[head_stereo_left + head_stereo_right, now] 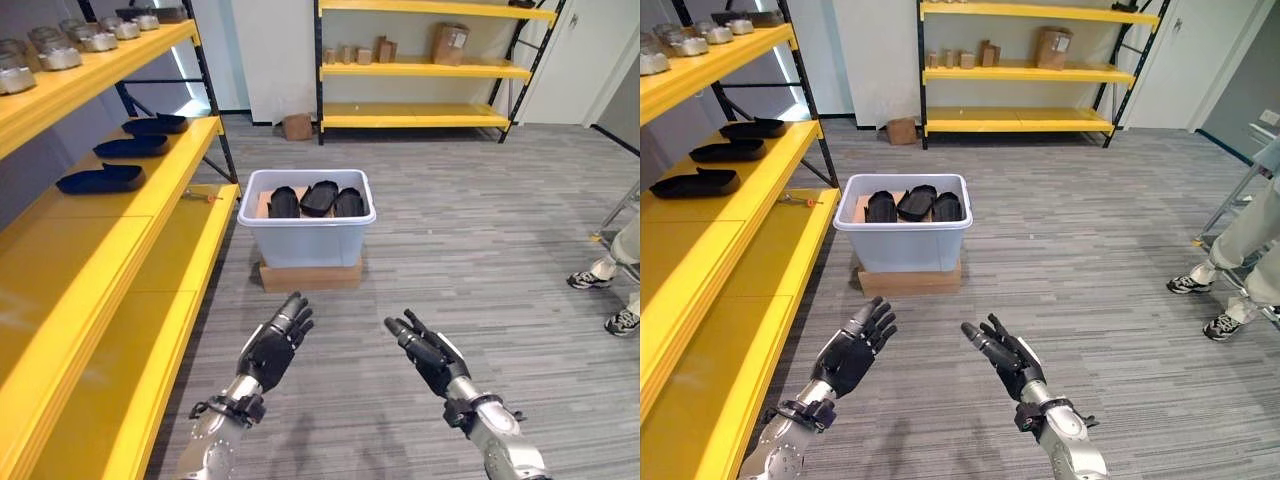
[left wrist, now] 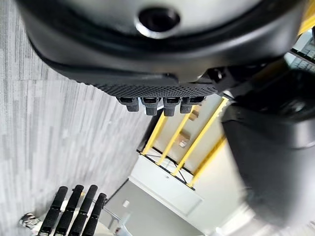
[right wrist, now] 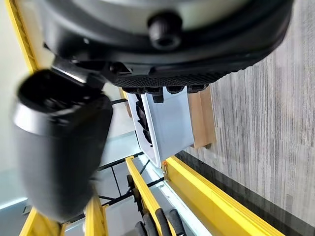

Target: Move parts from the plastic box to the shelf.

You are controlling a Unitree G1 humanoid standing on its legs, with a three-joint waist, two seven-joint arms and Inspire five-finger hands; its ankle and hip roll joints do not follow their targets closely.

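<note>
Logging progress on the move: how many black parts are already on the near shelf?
3, in a row on the yellow shelf's middle level at the left: nearest, middle, farthest. More black parts sit in the plastic box.

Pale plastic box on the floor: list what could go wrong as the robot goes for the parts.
1. The pale plastic box sits on a smaller brown cardboard slab; leaning on its rim might tip it.
2. The black moulded parts lie packed side by side, so lifting one may drag a neighbour.
3. The open left hand passes near the yellow metal shelf; it could clip its edge.
</note>
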